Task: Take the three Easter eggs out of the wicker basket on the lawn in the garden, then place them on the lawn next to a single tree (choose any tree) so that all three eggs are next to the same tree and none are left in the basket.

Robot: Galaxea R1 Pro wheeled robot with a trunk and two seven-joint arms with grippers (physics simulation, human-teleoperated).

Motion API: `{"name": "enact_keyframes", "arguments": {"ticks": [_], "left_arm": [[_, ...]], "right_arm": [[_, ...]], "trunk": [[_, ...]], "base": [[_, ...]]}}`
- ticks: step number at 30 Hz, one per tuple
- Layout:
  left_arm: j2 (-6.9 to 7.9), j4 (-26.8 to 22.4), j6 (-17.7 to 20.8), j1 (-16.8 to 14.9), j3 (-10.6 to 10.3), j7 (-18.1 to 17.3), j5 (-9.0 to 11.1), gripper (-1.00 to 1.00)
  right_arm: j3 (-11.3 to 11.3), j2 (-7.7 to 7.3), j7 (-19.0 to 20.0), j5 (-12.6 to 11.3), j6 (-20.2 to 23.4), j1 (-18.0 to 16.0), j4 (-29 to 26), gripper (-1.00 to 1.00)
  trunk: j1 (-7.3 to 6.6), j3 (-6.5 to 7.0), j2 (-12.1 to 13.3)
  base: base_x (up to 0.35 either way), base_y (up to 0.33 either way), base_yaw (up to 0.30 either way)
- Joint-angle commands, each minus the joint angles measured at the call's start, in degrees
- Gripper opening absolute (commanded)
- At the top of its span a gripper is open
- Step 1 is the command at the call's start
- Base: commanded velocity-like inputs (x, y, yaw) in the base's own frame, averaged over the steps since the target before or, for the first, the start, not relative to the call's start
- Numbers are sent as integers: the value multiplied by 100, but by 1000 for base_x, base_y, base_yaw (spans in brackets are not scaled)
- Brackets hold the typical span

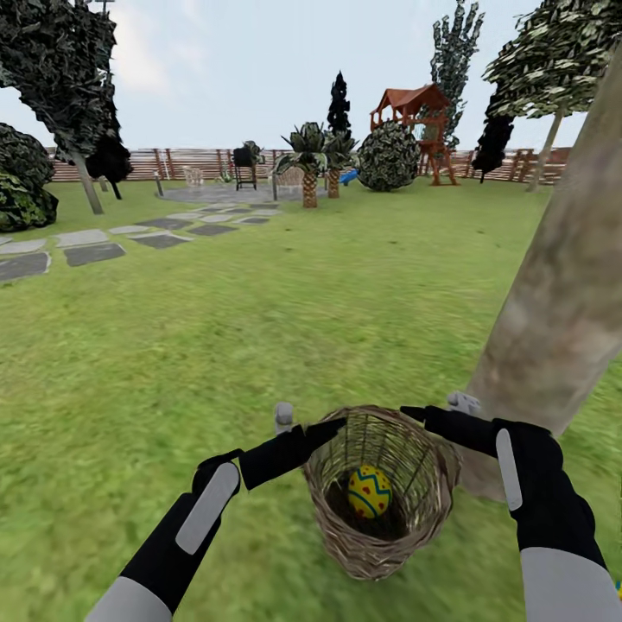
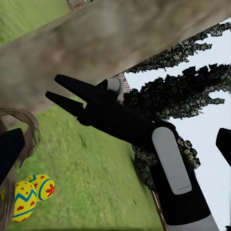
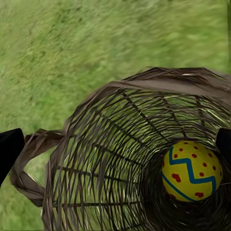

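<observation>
The wicker basket point(image 1: 373, 527) stands on the lawn point(image 1: 216, 345) right at the foot of the tree point(image 1: 557, 302), a thick pale trunk. One Easter egg point(image 1: 369, 491) lies at its bottom, yellow with a blue zigzag and red dots point(image 3: 192, 171). In the left wrist view, two more eggs point(image 2: 42, 186) point(image 2: 23, 201) lie together beside the basket's side point(image 2: 26, 126), apparently on the grass. My left gripper point(image 1: 335, 425) hangs at the basket's far-left rim and my right gripper point(image 1: 416, 413) over its right rim. Both are open with nothing between the fingers.
Grey stepping stones point(image 1: 91, 253) run off to the far left toward a paved circle with chairs. Short palms point(image 1: 309, 164), a round bush point(image 1: 389, 155), a wooden play tower point(image 1: 415, 112) and a fence line the back. Open grass spreads ahead and to the left.
</observation>
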Motion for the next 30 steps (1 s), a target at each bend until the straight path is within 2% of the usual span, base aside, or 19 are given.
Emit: {"name": "enact_keyframes", "arguments": {"ticks": [1,10,14,16,18,21,24,25,30], "left_arm": [[-1,3,39,-4,2,-1,38,100],[-22,17,36,-4,-5,3,21,100],[-27,21,36,-2,-9,10,11,100],[-22,21,36,-3,-13,12,6,100],[-20,22,36,-4,-22,12,3,100],[-17,17,42,-2,-32,11,2,100],[-11,-10,44,-2,-27,5,7,100],[-9,-23,45,-3,-23,3,9,100],[14,-79,52,-2,15,-28,27,100]], "right_arm": [[-8,1,11,-7,38,-4,-4,100],[-8,3,1,0,41,38,10,100],[-3,9,-77,21,10,102,38,100],[-3,10,-222,141,0,123,45,100],[-1,13,-422,366,-4,132,42,100],[45,26,-587,541,-6,135,45,100],[443,95,-1002,810,-3,137,57,100],[518,108,-1076,842,-2,137,57,100],[1195,156,-1487,952,24,137,95,100]], "trunk": [[1,-1,-2],[1,38,-2],[1,57,-2],[1,67,-2],[1,76,-2],[1,91,-2],[1,103,-2],[1,105,-2],[1,109,-2]], "base": [[201,245,-248],[202,246,-259],[99,95,-261],[29,28,-261],[10,9,-261],[3,3,-261],[1,1,-233],[0,0,-161],[0,0,-48]]}}
